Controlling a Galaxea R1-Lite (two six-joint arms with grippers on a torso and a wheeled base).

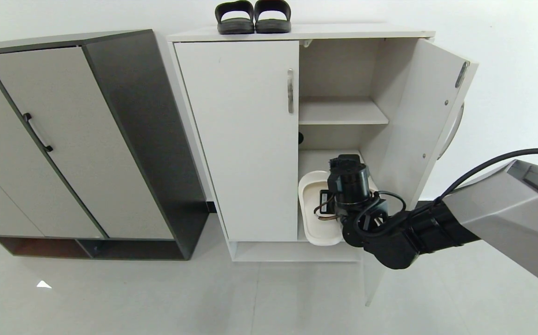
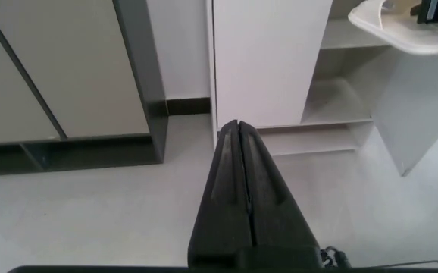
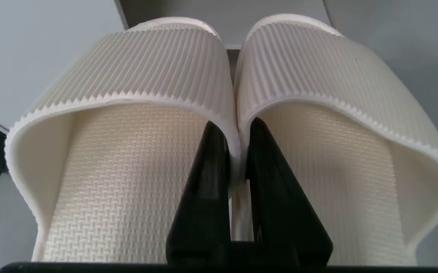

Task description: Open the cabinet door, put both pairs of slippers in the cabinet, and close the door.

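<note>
Head view: the white cabinet (image 1: pixel 236 139) is recorded with its right door (image 1: pixel 417 121) swung open. The black slippers (image 1: pixel 253 16) are set side by side on its top, and the white slippers (image 1: pixel 313 204) are held at the mouth of the lower compartment. Left wrist view: the left gripper (image 2: pixel 239 125) is found pressed together on nothing, above the floor (image 2: pixel 90 212). Right wrist view: the right gripper (image 3: pixel 234 133) is clamped on the white slippers' adjoining strap edges.

1. Bright, even, diffuse light; the white wall (image 1: pixel 506 28) and the floor (image 1: pixel 157 298) look nearly washed out.
2. Soft shade lies inside the open white cabinet (image 1: pixel 236 139) and beneath the grey cabinet (image 1: pixel 143 130).
3. The head view's wide lens splays cabinet edges outward toward the frame's sides.
</note>
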